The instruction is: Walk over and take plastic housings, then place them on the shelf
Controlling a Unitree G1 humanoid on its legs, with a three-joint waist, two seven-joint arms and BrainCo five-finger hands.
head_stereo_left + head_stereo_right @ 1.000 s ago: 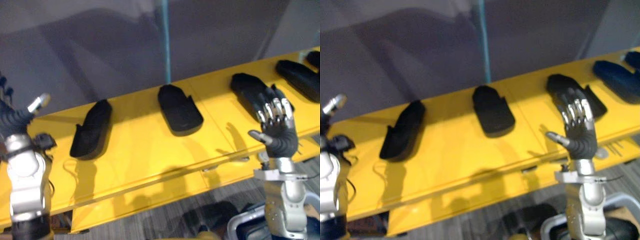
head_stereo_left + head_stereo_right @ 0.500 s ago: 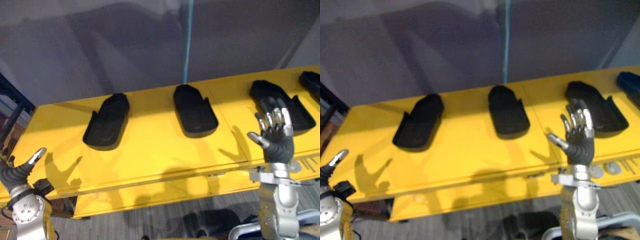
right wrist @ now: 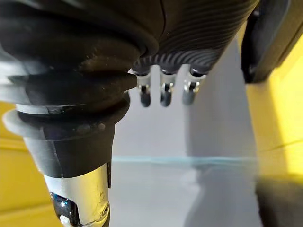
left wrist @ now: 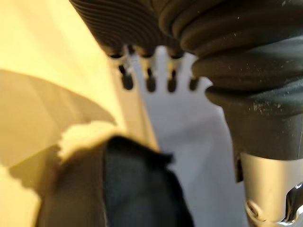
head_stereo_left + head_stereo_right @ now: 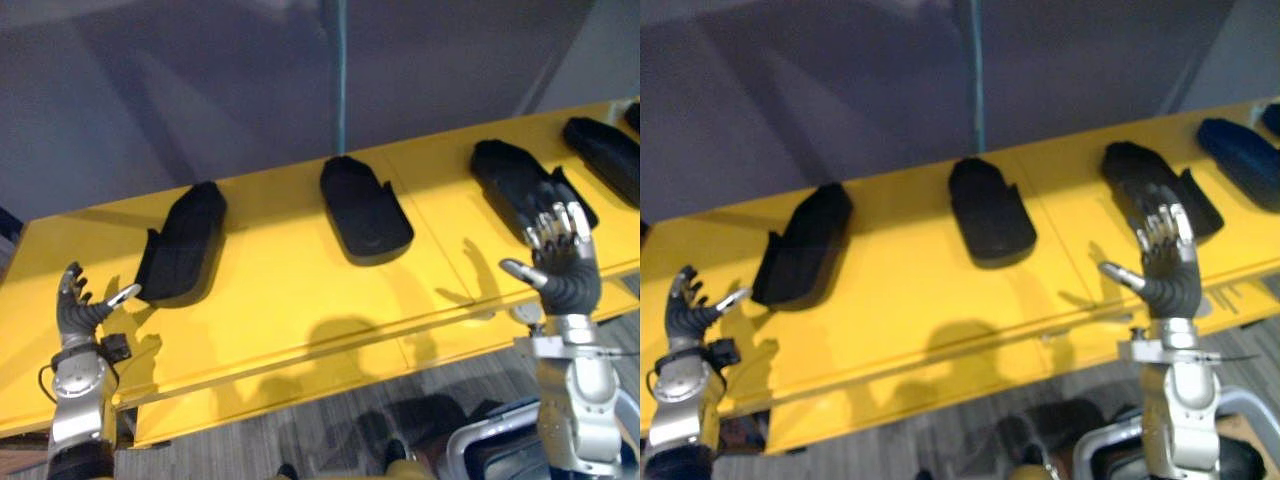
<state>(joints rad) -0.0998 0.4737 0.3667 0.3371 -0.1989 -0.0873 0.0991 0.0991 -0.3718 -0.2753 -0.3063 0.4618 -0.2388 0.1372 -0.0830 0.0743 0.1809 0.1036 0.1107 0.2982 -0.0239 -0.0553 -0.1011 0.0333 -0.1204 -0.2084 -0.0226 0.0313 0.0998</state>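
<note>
Black plastic housings [image 5: 365, 210] are spaced along the yellow table [image 5: 280, 300], its front edge left bare. Left hand [image 5: 85, 312] and right hand [image 5: 562, 270] are held spread and empty. One housing [image 4: 123, 189] is shown close in the left wrist view.

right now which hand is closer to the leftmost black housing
Left. The left hand sits just beside the leftmost housing, apart from it; the right hand is far along the shelf by another housing.
</note>
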